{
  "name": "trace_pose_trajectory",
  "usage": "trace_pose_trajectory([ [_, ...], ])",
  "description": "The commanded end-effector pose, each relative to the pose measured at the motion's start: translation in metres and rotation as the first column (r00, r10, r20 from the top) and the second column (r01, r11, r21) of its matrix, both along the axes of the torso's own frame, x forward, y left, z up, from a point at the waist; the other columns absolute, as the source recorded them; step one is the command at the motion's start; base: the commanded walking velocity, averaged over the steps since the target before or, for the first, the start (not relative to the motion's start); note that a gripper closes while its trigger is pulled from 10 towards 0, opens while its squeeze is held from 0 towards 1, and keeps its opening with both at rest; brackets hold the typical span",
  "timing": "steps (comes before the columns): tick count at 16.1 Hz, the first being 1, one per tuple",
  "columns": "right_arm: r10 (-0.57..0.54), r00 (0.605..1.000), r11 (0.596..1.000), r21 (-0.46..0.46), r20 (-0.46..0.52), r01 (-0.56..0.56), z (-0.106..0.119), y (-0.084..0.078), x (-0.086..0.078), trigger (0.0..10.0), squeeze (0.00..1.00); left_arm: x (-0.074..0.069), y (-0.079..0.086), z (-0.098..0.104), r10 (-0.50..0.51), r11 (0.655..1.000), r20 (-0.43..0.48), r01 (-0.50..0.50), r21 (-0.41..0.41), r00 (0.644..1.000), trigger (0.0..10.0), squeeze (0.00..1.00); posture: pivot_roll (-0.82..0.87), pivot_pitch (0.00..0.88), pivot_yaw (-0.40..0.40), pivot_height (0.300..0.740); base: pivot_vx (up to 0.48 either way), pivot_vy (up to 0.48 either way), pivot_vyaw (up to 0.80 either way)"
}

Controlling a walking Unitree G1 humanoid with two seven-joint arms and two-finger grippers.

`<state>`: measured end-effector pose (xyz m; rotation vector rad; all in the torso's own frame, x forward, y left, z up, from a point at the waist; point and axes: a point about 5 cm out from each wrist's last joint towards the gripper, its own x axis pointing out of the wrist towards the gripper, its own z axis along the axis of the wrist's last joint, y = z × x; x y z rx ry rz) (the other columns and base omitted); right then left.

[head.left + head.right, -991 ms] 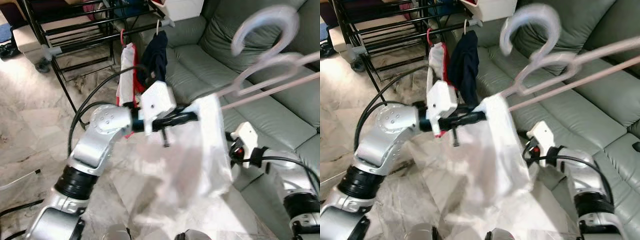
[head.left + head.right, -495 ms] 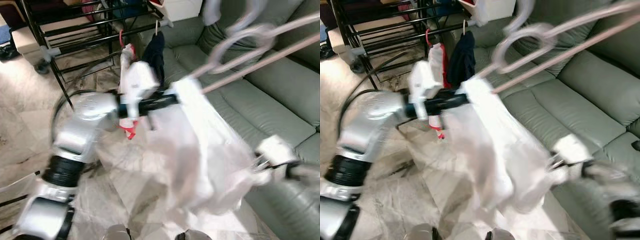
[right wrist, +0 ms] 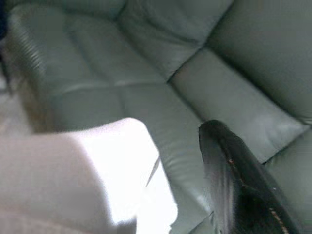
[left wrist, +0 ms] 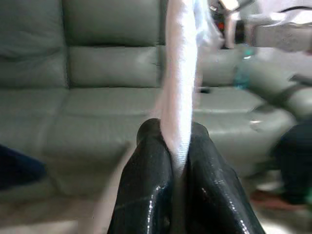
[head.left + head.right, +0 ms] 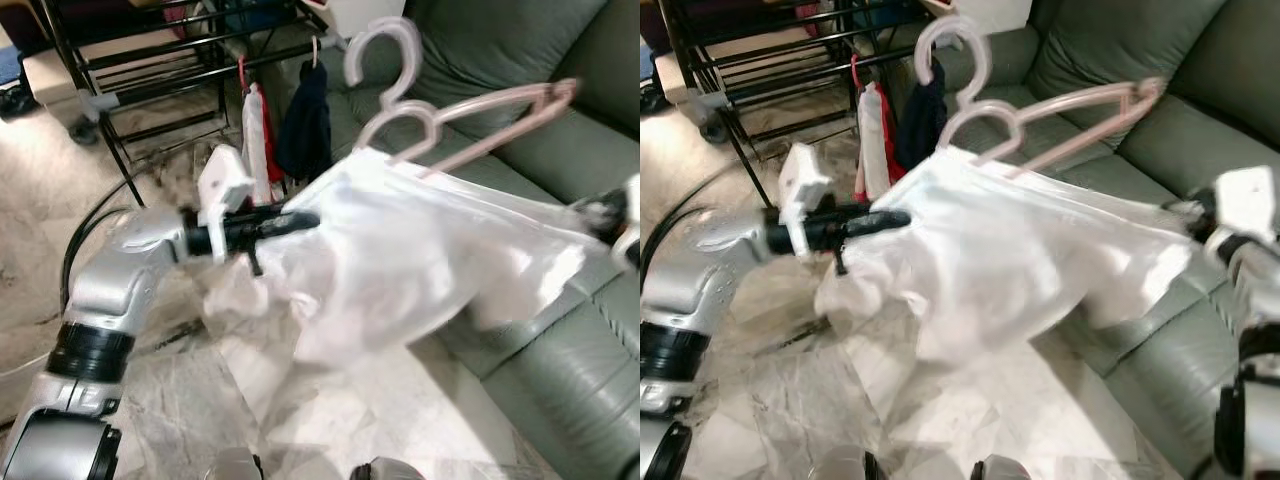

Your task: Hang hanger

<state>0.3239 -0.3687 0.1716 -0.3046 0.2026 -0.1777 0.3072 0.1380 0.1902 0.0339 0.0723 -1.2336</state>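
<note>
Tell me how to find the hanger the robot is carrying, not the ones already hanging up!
Start at the big green sofa. In front of it, a white garment is stretched out in the air, pinched by the left gripper. The pale pink hanger rises from it, tilted, hook free, unlike those on the black rack.

at the left of the frame the left arm (image 5: 110,290) is silver with a black ribbed joint ring, a black cable looping beside it, a white boxy wrist housing (image 5: 222,185) and glossy black fingers (image 4: 151,180). at the right edge, the right arm (image 5: 1250,270) carries another white housing.
</note>
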Motion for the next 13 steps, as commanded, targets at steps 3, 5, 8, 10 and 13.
trace_pose_trajectory([
  [3,-0.064,0.993,0.998,0.025,0.103,0.062,0.015,-0.001,0.007,0.0,0.00,-0.018,0.014,-0.022,-0.058,0.997,-0.112,0.062,0.038,0.992,0.0,0.00,-0.01,0.030,-0.034,0.740,0.000,0.000,0.00],
  [5,-0.003,0.996,1.000,0.023,0.093,0.000,0.016,0.011,0.015,0.0,0.00,-0.022,0.018,-0.043,-0.050,0.996,-0.168,0.063,0.069,0.984,0.0,0.00,-0.01,0.028,-0.034,0.740,0.000,0.000,0.00],
  [8,0.043,0.996,0.999,0.005,0.077,-0.043,0.014,0.021,0.022,0.0,0.00,-0.025,0.021,-0.064,-0.045,0.975,-0.166,0.079,0.207,0.985,0.0,0.00,-0.02,0.026,-0.035,0.740,0.000,0.000,0.00],
  [10,0.059,0.994,0.998,0.007,0.094,-0.060,0.017,0.027,0.026,0.0,0.00,-0.024,0.020,-0.072,-0.058,0.961,-0.143,0.094,0.259,0.988,0.0,0.00,-0.02,0.026,-0.035,0.740,0.000,0.000,0.00],
  [13,0.100,0.992,0.995,-0.028,0.081,-0.098,0.016,0.036,0.031,0.0,0.00,-0.021,0.017,-0.076,-0.049,0.960,-0.100,0.074,0.270,0.994,0.0,0.00,-0.02,0.022,-0.035,0.740,0.000,0.000,0.00],
])
